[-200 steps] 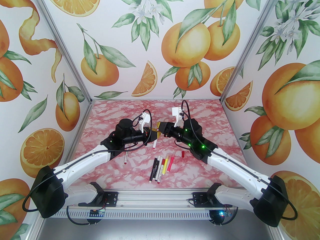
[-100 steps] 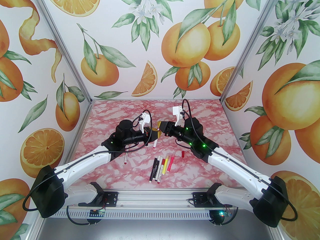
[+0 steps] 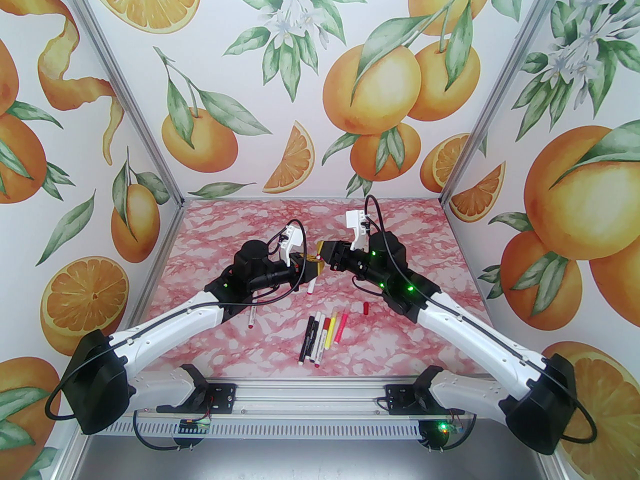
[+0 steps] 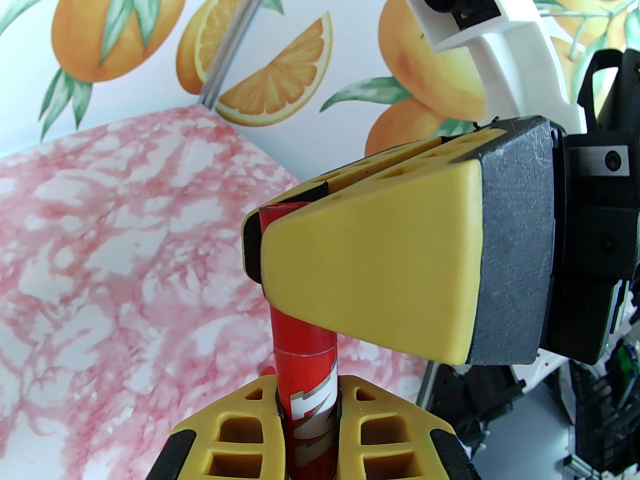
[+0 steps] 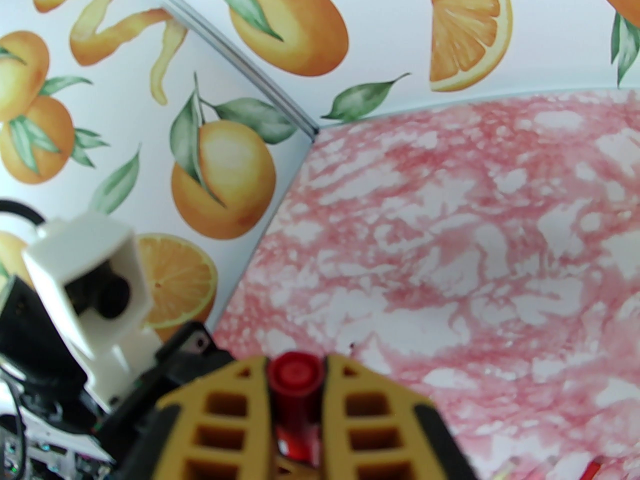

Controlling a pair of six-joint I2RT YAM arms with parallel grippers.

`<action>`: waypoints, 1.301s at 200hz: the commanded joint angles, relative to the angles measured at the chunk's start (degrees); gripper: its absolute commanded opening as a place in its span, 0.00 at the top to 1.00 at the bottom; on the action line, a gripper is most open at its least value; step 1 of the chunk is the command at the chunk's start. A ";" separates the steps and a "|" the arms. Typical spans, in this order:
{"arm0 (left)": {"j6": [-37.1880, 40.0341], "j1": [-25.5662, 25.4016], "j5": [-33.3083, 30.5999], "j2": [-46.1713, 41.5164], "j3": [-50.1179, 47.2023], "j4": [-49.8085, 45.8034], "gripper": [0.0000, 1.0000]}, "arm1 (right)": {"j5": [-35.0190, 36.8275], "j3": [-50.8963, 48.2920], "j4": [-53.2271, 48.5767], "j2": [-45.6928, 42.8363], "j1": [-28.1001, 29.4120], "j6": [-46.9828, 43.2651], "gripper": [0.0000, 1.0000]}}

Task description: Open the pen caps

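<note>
Above the middle of the table my left gripper (image 3: 307,264) and right gripper (image 3: 322,255) meet tip to tip on one pen. In the left wrist view my left gripper (image 4: 307,398) is shut on the pen's barrel (image 4: 310,413), red with silver print. The red pen cap (image 4: 292,333) rises from it into the right gripper's yellow fingers (image 4: 370,278), with a thin seam between cap and barrel. In the right wrist view my right gripper (image 5: 295,373) is shut on the cap, whose round end (image 5: 294,368) faces the camera. The pen's white lower barrel (image 3: 311,286) hangs below the left gripper.
A loose red cap (image 3: 366,308) lies on the pink marble table (image 3: 425,248) beside the right arm. Several pens (image 3: 322,335) lie in a row near the front edge. Another white pen (image 3: 251,315) lies partly under the left arm. Walls close in the sides and back.
Both grippers stay shut on the same pen. The right arm has shifted slightly and the hanging barrel has edged a little to the right.
</note>
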 commanded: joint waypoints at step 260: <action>2.10 -3.62 13.09 2.66 -1.99 -16.46 1.00 | 11.47 8.37 26.97 1.71 -6.32 -1.95 1.00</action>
